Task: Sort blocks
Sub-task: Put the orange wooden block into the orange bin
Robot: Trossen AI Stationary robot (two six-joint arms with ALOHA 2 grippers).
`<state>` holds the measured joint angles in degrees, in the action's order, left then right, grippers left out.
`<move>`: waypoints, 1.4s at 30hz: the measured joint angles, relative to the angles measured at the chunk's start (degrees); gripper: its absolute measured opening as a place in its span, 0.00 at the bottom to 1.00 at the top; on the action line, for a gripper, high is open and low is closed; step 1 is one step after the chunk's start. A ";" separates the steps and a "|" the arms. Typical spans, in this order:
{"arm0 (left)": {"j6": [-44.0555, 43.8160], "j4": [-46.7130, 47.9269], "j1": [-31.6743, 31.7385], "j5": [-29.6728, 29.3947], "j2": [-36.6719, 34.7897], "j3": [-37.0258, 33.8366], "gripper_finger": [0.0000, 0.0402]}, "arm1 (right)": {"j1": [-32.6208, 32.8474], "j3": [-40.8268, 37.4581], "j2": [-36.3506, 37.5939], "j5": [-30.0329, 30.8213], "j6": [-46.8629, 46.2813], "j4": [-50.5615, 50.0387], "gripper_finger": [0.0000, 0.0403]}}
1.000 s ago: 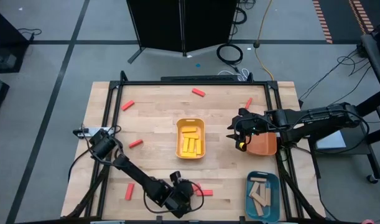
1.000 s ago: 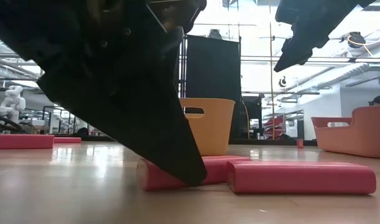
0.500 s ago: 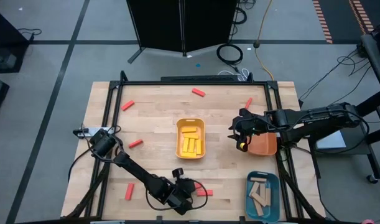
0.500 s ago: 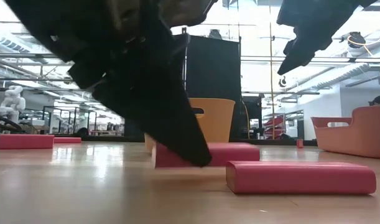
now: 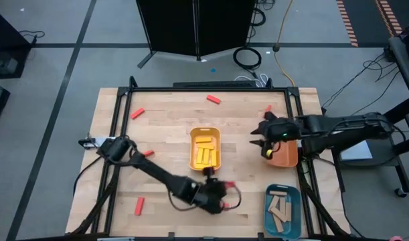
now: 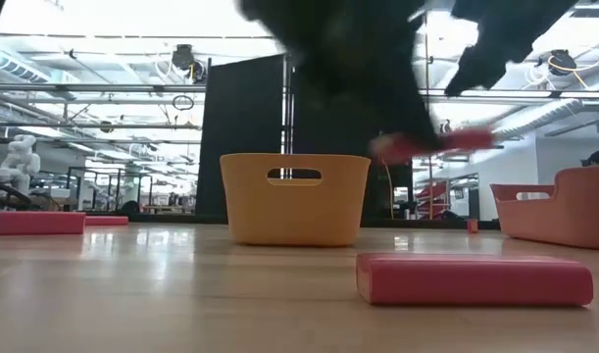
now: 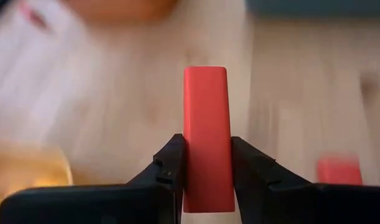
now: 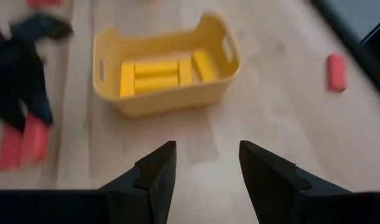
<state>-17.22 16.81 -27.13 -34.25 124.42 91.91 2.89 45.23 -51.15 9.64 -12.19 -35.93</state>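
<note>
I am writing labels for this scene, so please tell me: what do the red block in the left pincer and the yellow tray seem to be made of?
The red block in the left pincer looks like painted wood, perhaps plastic: flat, even colour, rounded corners. The yellow tray looks like moulded plastic: smooth thin walls, cut-out handles.

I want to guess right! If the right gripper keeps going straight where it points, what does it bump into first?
Probably the yellow tray: it sits right ahead of the open right gripper, bare table between, though depth is unclear.
</note>
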 joint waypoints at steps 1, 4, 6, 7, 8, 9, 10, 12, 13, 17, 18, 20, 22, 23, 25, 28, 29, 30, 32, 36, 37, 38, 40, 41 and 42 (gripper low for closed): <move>2.33 -2.78 0.94 0.94 0.00 0.48 0.21 | -0.21 0.00 1.47 0.59 -0.04 0.20 0.42; 8.80 -10.41 3.83 4.60 0.00 1.36 0.21 | -0.87 0.00 6.06 1.34 -0.51 1.45 0.42; 11.78 -15.23 5.82 6.88 0.00 1.59 0.21 | -1.36 0.00 8.90 1.35 -0.73 2.55 0.42; 12.80 -17.59 6.90 7.96 0.00 1.66 0.21 | -1.51 0.00 10.19 1.37 -1.20 3.18 0.42; 13.33 -20.02 8.04 9.17 0.00 1.75 0.21 | -1.75 0.00 11.49 1.37 -1.81 3.79 0.42; 13.49 -22.17 9.33 10.32 -0.02 1.84 0.21 | -1.97 0.00 12.71 1.38 -2.18 4.36 0.42; 13.23 -23.71 10.75 11.50 0.00 1.84 0.21 | -2.20 0.00 13.82 1.36 -2.30 4.91 0.42; 12.78 -26.27 13.44 15.59 0.33 1.84 0.21 | -2.51 0.04 15.95 1.37 -2.60 5.06 0.42; 11.99 -27.11 14.63 17.43 0.56 1.84 0.21 | -2.60 0.04 16.88 1.37 -3.01 4.85 0.42; 10.06 -31.03 18.52 22.39 1.20 1.82 0.21 | -2.90 0.04 20.43 1.40 -3.61 4.92 0.42; 10.08 -32.29 19.29 23.10 1.20 1.82 0.21 | -2.88 0.04 21.20 1.66 -3.63 5.05 0.42; 10.10 -34.71 20.87 24.11 1.20 1.82 0.21 | -2.88 0.04 22.66 2.69 -3.65 4.97 0.42; 10.12 -37.37 22.15 25.80 1.20 1.83 0.21 | -2.88 0.04 23.84 2.83 -3.65 4.97 0.42; 10.11 -38.25 22.76 26.55 1.20 2.03 0.21 | -2.88 0.04 24.34 2.83 -3.65 4.99 0.42; 10.12 -39.24 23.70 27.87 2.31 4.00 0.21 | -2.88 0.04 25.10 2.83 -3.65 5.55 0.42; 10.19 -38.53 24.79 30.22 5.94 9.11 0.21 | -2.88 0.04 25.78 2.84 -3.65 6.79 0.42; 10.17 -37.99 25.07 31.47 7.79 11.41 0.21 | -2.88 0.04 25.87 2.86 -3.68 7.40 0.42; 10.17 -36.91 25.35 32.51 9.71 13.93 0.21 | -2.88 0.04 25.96 2.83 -3.86 7.66 0.42; 10.27 -34.54 25.84 33.40 13.45 19.65 0.21 | -2.88 0.04 26.04 2.91 -4.53 8.29 0.42; 10.25 -32.49 26.94 34.24 21.45 32.04 0.21 | -2.88 0.04 26.04 4.02 -5.35 8.83 0.42; 10.07 -31.70 27.24 34.95 23.67 35.21 0.21 | -2.88 0.04 26.02 4.06 -5.35 8.78 0.42; 10.04 -30.87 27.46 35.68 26.00 38.47 0.21 | -2.88 0.04 26.04 4.04 -5.33 8.78 0.42; 9.64 -28.02 27.81 36.24 29.79 43.28 0.21 | -2.88 0.04 26.04 4.06 -5.31 8.80 0.42; 8.93 -29.21 27.93 36.34 30.16 42.57 0.21 | -2.88 0.04 26.04 4.05 -5.33 8.80 0.42; 8.62 -30.99 27.97 36.47 30.31 41.38 0.21 | -2.88 0.04 26.04 4.06 -5.41 8.78 0.42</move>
<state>-8.59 -14.18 0.84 2.22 154.73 133.30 0.01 45.28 -25.10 13.69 -17.59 -27.15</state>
